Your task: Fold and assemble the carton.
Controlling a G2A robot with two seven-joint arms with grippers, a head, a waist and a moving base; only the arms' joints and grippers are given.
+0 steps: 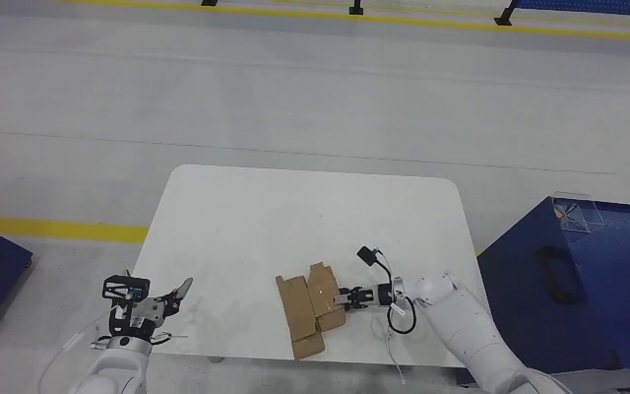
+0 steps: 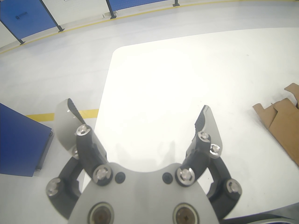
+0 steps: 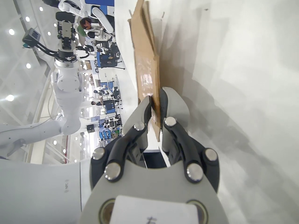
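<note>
The carton is a flattened brown cardboard blank lying near the front edge of the white table, slightly right of centre. My right gripper is shut on the carton's right edge; in the right wrist view its fingers pinch the cardboard, which is tilted up off the table surface. My left gripper hovers open at the table's front left corner, far from the carton. In the left wrist view the left gripper holds nothing, and the carton lies off to the side.
A blue bin with a clear holder stands right of the table. A blue box sits on the floor past the table's left edge. The back half of the table is bare.
</note>
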